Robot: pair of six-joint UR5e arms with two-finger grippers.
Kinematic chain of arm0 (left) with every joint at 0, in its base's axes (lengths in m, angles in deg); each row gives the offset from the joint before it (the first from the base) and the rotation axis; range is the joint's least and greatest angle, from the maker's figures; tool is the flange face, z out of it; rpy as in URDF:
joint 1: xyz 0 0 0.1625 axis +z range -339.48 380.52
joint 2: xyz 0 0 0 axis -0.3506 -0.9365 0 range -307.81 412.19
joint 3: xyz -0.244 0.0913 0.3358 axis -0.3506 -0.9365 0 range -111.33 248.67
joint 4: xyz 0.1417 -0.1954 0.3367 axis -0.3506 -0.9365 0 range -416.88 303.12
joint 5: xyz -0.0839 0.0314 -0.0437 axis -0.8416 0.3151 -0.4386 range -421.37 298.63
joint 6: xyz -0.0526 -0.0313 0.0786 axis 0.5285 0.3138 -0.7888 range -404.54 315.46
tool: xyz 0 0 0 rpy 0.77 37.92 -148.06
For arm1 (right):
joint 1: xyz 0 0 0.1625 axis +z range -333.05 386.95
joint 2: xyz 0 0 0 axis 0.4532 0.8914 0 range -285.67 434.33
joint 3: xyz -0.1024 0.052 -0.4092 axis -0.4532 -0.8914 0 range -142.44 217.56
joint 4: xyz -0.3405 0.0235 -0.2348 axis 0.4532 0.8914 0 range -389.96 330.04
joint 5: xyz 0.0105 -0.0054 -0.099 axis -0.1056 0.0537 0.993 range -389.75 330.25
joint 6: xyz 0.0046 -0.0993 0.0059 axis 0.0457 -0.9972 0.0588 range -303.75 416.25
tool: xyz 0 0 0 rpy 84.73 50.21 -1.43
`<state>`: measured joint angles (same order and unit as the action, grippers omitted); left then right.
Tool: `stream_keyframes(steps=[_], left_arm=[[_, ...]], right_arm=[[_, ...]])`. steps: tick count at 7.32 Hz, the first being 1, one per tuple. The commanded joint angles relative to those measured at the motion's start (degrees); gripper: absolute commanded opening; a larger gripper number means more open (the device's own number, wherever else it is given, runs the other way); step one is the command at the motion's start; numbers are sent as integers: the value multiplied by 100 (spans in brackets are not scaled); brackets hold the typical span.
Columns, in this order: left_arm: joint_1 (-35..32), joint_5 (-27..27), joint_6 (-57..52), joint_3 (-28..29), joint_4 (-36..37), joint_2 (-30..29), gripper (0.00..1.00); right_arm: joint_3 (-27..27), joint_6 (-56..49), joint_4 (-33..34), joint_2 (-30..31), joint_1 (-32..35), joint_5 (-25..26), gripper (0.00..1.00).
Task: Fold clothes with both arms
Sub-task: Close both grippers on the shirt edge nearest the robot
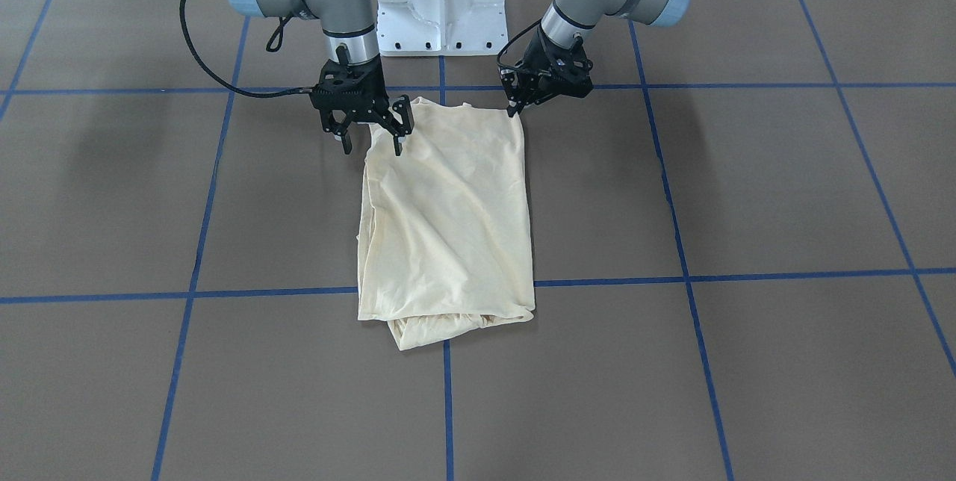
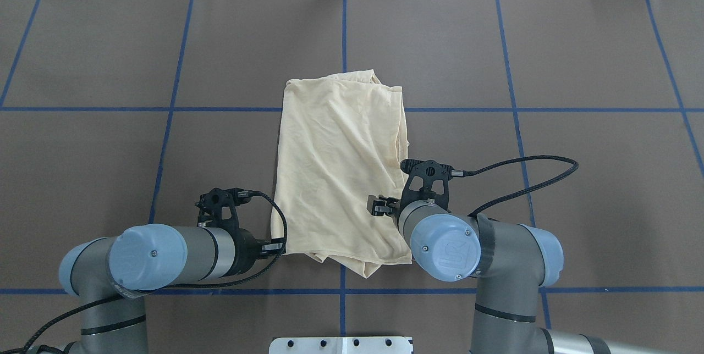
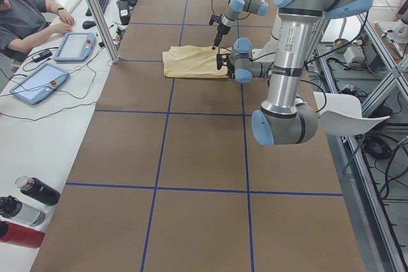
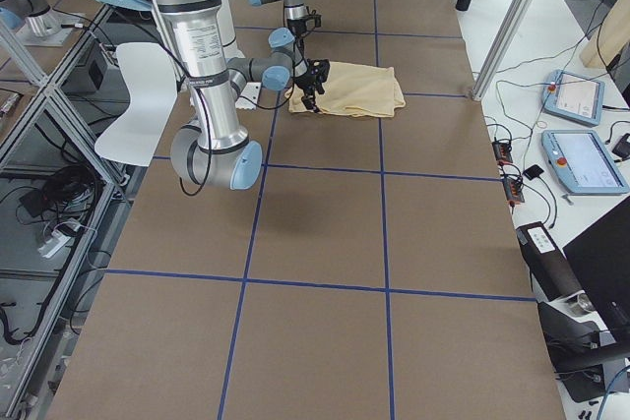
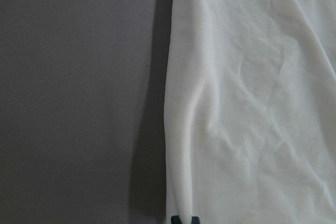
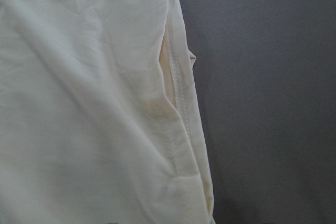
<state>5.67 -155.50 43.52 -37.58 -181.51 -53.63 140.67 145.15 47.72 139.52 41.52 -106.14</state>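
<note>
One shirt (image 1: 448, 219), pale cream-yellow, lies folded into a long narrow rectangle mid-worktop (image 1: 747, 190), just in front of the white base (image 1: 441, 3). Its long side runs away from the robot toward the far edge. No print showing, only plain wrinkled cloth. The far end crosses a blue tape line (image 1: 261, 293), and an under layer pokes out past the top layer there. The right wrist view shows a stitched hem along the shirt's right side.

Left gripper (image 1: 515, 109) is down at the shirt's robot-side left corner. Its jaws are narrow, the tips nearly together on the cloth edge, pinching it; the left wrist view shows the dark tips right at the fold.

Right gripper (image 1: 372, 139) is at the robot-side right corner with its jaws spread wide and nothing between them. One finger is over the cloth, the other over bare worktop just beside the edge. Cannot tell if the tips touch the cloth.

Both arms come in from the base side, wrists bent down, black cables looping off each.

Side table past the far edge: a seated person (image 3: 25, 20), two tablets (image 3: 75, 46), several bottles (image 3: 25, 205).
</note>
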Motion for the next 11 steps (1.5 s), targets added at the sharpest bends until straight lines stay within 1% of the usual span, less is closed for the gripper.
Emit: stream_keyframes(steps=[1,2,3,4,5,6,11], left_arm=[[0,9,0,-1,0,0,0],[0,9,0,-1,0,0,0],[0,9,0,-1,0,0,0],[0,0,0,-1,0,0,0],[0,-9,0,-9,0,0,0],[0,-26,-9,-18,0,0,0],[0,-27,-9,-53,0,0,0]], right_arm=[[-283,110,-121,-130,-51,37,89],[-283,119,-121,-139,-78,54,89],[-283,119,-113,-139,-104,72,86],[-283,215,-113,-139,-113,89,58],[-283,285,-113,-139,-113,89,17],[-283,286,-113,-139,-113,89,0],[-187,251,-60,-147,-104,81,0]])
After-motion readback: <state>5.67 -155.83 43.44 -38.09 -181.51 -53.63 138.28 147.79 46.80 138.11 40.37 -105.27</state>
